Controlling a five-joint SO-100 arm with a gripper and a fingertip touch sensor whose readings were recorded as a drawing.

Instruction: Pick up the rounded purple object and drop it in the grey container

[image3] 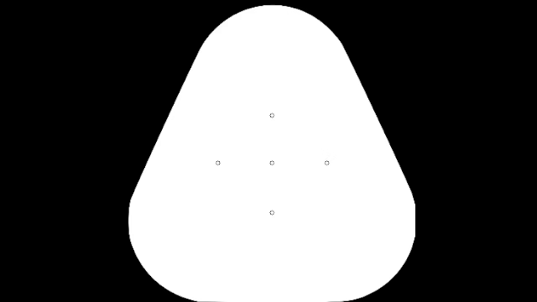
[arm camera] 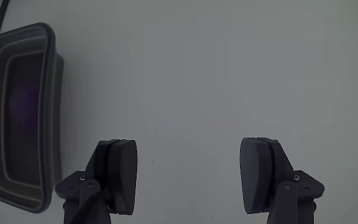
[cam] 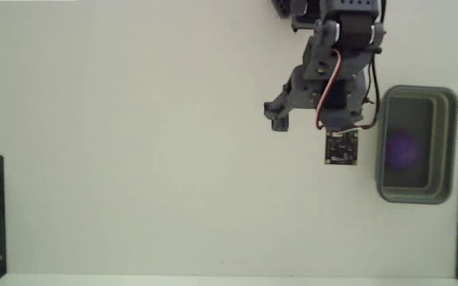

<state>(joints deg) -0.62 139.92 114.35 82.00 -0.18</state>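
- The rounded purple object (cam: 404,148) is seen as a blurred violet patch inside the grey container (cam: 452,119), at 3 o'clock on the white surface (cam: 133,159).
- The fingers (arm camera: 118,174) are spread wide, empty, just beside the container.

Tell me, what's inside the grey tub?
Inside the grey container sits a blurry purple ball on the dark floor. In the wrist view only a faint purple smudge shows. The tool is open and empty beside it.

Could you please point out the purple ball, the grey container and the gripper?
purple ball (cam: 404,148): fixed view, its blurred middle.
grey container (cam: 417,195): fixed view, lower rim.
gripper (arm camera: 188,171): wrist view, midway between the open fingers.
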